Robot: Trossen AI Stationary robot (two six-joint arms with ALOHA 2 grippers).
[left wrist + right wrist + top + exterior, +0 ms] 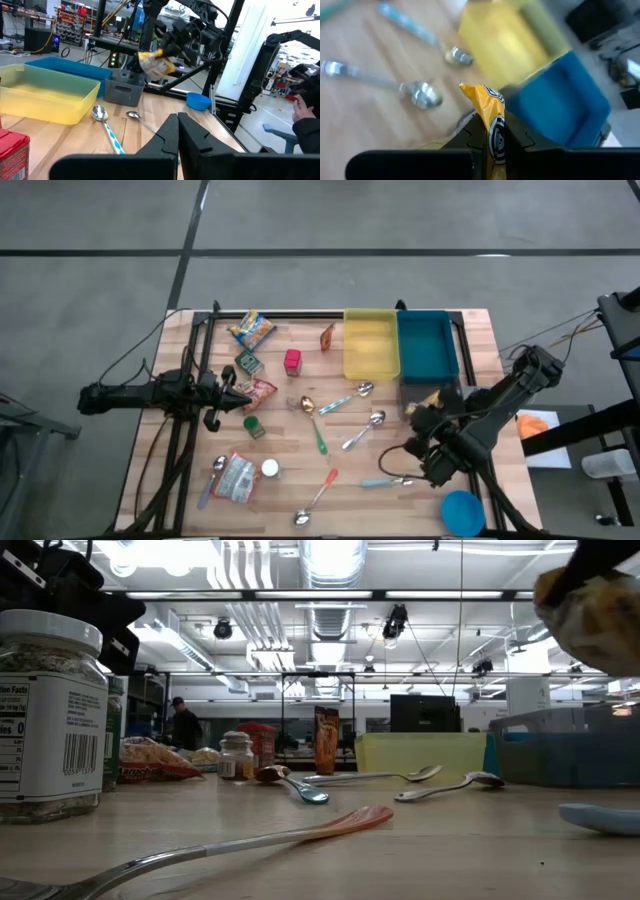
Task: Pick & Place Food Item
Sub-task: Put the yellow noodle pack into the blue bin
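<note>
A: Where is the crinkly yellow snack bag [492, 112]?

B: Pinched tight in the right gripper [492, 137], up in the air. The blue plastic bin [560, 107] sits just ahead.

A: How to do it well?

B: Keep squeezing, go slowly over the bin. The left gripper [178, 131] waits, pressed together.

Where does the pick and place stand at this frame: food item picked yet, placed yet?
Picked: the right gripper is shut on a yellow snack packet, lifted clear of the table, as the left wrist view shows. In hand: the packet hangs beside the grey bin, near the blue bin. Left: lowering and releasing it; which bin cannot be told. The left gripper waits shut by the jars.
</note>
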